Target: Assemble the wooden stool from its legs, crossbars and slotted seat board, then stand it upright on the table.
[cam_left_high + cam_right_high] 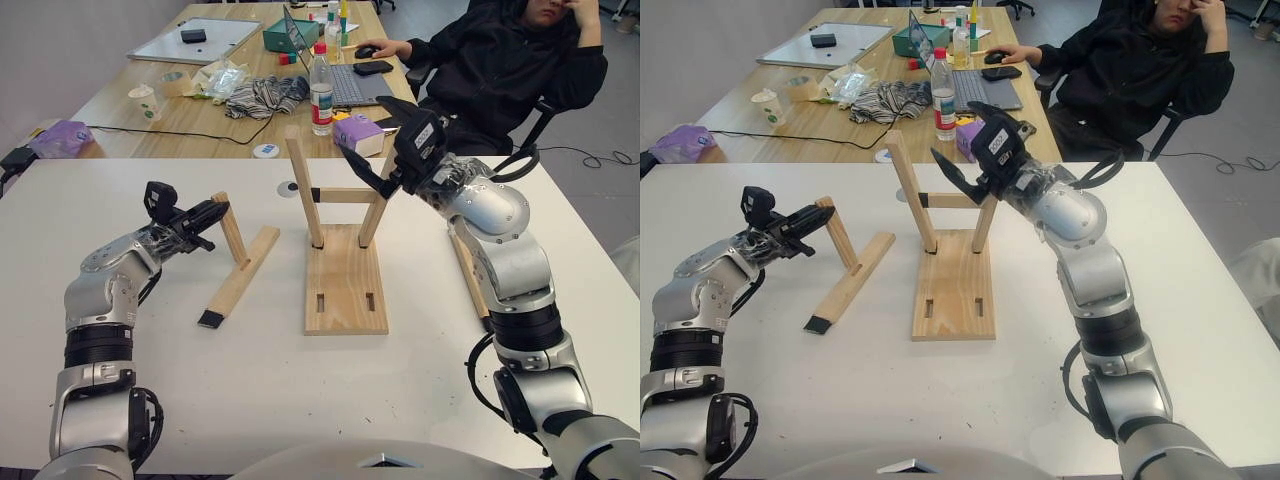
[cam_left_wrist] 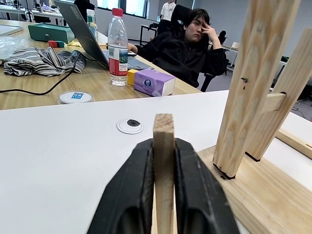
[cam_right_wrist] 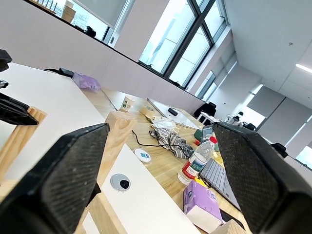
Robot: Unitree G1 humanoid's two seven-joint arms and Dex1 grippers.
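Observation:
The slotted seat board lies flat mid-table. Two legs joined by a crossbar stand in its far slots, and the near slots are bare. My right gripper is open just above and around the top of the right-hand standing leg. To the left, my left gripper is shut on a crossbar that stands up from a single leg lying on the table. A loose wooden bar lies under my right arm.
Behind the white table stands a wooden desk holding a bottle, tissue box, striped cloth and laptop. A person sits at its right end. A cable port is set in the white table near the standing legs.

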